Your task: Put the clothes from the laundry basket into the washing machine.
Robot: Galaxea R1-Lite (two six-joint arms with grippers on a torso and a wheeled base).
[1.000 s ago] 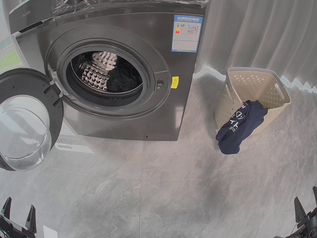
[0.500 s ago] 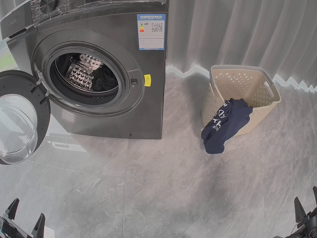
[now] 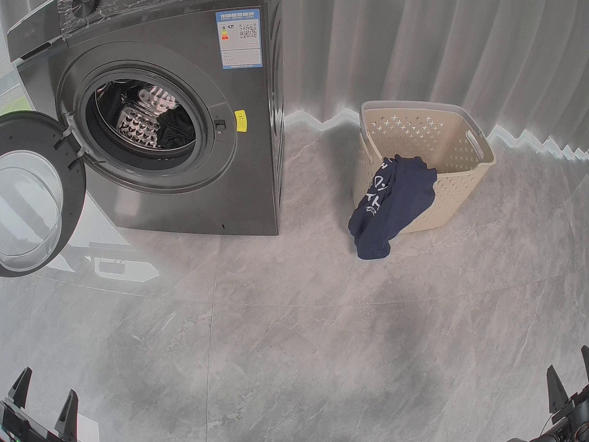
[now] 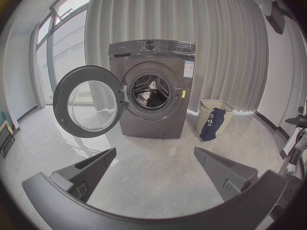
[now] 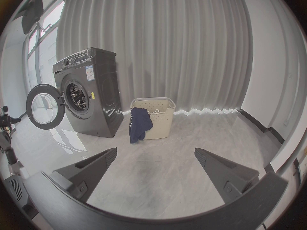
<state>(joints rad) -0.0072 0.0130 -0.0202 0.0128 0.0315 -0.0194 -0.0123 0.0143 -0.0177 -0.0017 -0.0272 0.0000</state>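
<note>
A grey washing machine [image 3: 245, 155] stands at the left with its round door [image 3: 34, 191] swung open; dark clothing [image 3: 175, 131] lies inside the drum. To its right a beige laundry basket [image 3: 451, 139] sits on the floor by the curtain, and a navy garment [image 3: 389, 204] hangs over its front rim down to the floor. My left gripper [image 3: 43, 397] is low at the near left, open and empty. My right gripper [image 3: 570, 379] is low at the near right, open and empty. The machine [image 4: 153, 90] and basket [image 5: 160, 109] stand far beyond both grippers [image 4: 155, 158] [image 5: 156, 158].
Grey tiled floor [image 3: 319, 339] stretches between me and the machine and basket. A pleated curtain [image 3: 429, 38] covers the wall behind them. The open door juts out to the machine's left.
The whole head picture has shifted: machine and basket sit further left and look smaller, so the camera has moved back and turned. Both grippers keep their places, open.
</note>
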